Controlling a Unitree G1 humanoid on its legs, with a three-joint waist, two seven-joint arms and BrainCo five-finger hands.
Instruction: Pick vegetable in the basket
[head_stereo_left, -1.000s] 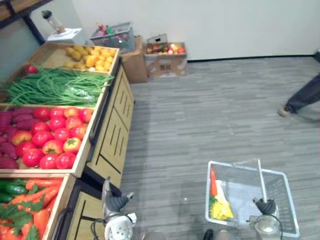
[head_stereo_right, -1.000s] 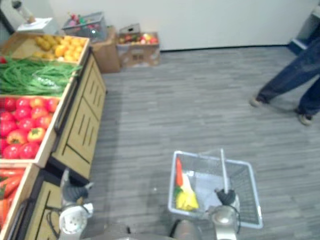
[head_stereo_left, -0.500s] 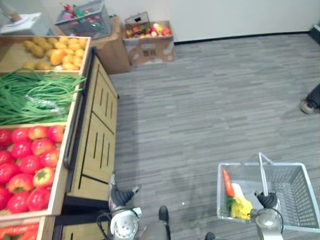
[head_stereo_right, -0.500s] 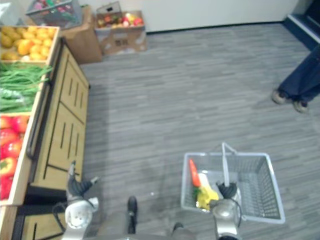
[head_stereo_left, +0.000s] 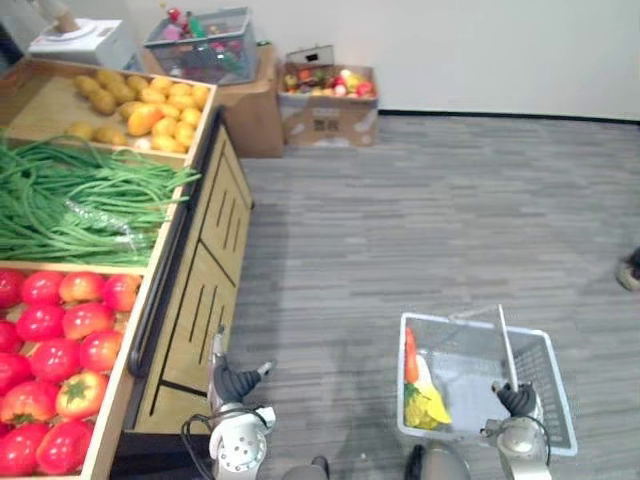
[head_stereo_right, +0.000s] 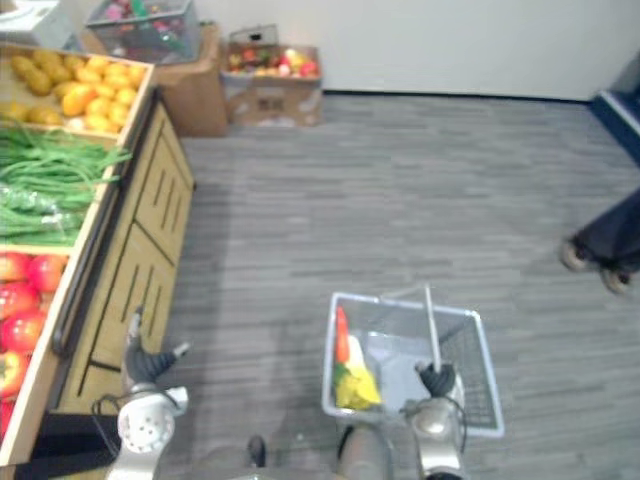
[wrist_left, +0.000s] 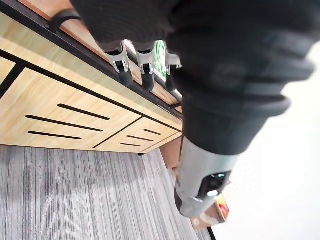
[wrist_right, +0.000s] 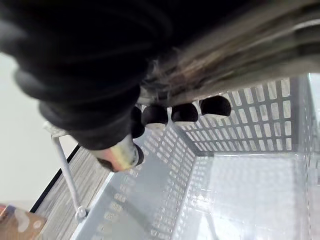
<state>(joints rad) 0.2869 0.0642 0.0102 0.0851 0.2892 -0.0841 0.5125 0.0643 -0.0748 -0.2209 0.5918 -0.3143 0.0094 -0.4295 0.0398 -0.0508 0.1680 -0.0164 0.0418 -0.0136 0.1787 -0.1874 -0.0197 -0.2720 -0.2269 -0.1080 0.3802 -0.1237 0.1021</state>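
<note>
1. The right hand (head_stereo_left: 512, 400) curls its fingers round the thin metal handle (head_stereo_left: 506, 345) of the grey plastic basket (head_stereo_left: 556, 392).
2. An orange carrot (head_stereo_left: 410, 355) lies inside by the basket's left wall, apart from that hand.
3. The left hand (head_stereo_left: 232, 382) hangs empty with its fingers relaxed beside the light wooden produce stand (head_stereo_left: 215, 260).

This looks like a grocery shop, or a mock-up of one. A long wooden display stand (head_stereo_left: 195, 290) with slatted front panels has open compartments of loose produce: red tomatoes (head_stereo_left: 60, 330), a heap of green beans (head_stereo_left: 80, 200), and yellow and orange fruits (head_stereo_left: 145, 100). On the grey plank floor (head_stereo_left: 420, 220) stands a plastic shopping basket (head_stereo_left: 556, 390) with a carrot (head_stereo_left: 410, 355) inside. By the white wall (head_stereo_left: 450, 50), a cardboard box (head_stereo_left: 325, 122) holds mixed produce, and a grey crate (head_stereo_left: 200, 45) beside it holds more goods.
</note>
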